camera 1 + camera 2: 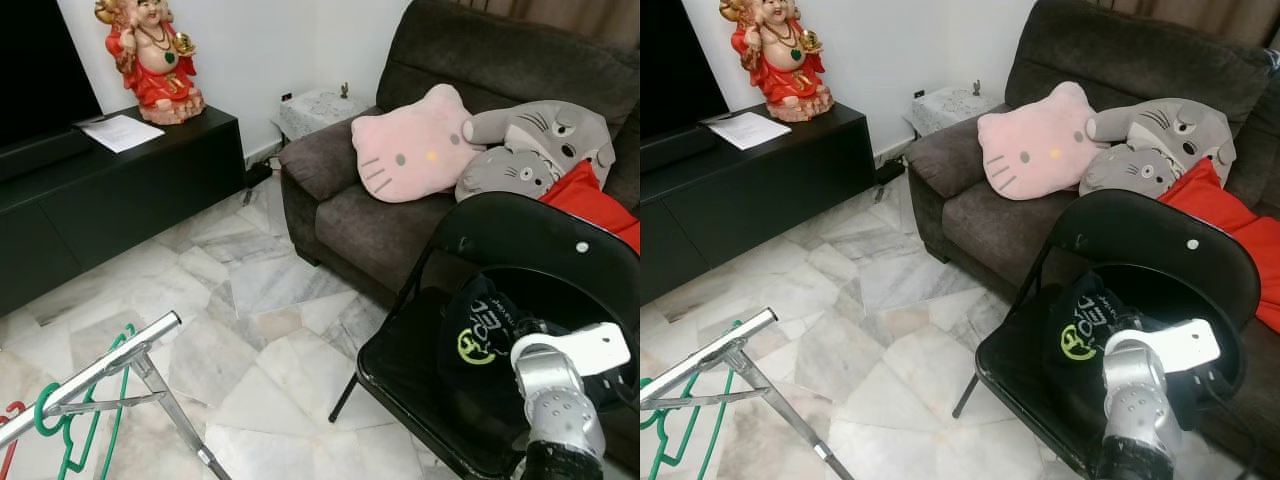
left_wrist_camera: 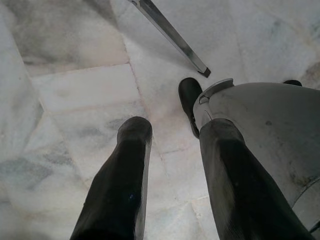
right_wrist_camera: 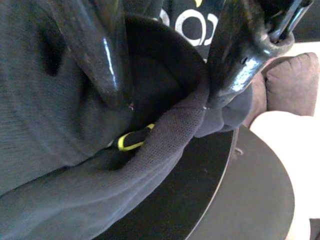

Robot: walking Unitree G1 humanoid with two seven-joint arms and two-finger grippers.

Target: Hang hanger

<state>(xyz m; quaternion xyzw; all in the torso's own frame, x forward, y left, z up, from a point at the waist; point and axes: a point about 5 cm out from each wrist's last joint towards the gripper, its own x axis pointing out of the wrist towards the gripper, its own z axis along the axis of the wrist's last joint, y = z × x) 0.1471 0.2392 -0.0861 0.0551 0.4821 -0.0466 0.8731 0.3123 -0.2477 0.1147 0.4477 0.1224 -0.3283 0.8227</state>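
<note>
A black garment with a yellow-green logo lies in a round black tub on a black folding chair. My right arm reaches down into it. In the right wrist view, my right gripper is open, its fingers pushed into the dark fabric on either side of a fold. A small yellow and black piece shows under that fold. A green hanger and a red hanger hang on a silver rack rail at lower left. My left gripper hangs open above the marble floor.
A dark sofa behind the chair holds a pink cat cushion, grey plush toys and a red cushion. A black low cabinet with a red statue lines the left wall. Marble floor lies between rack and chair.
</note>
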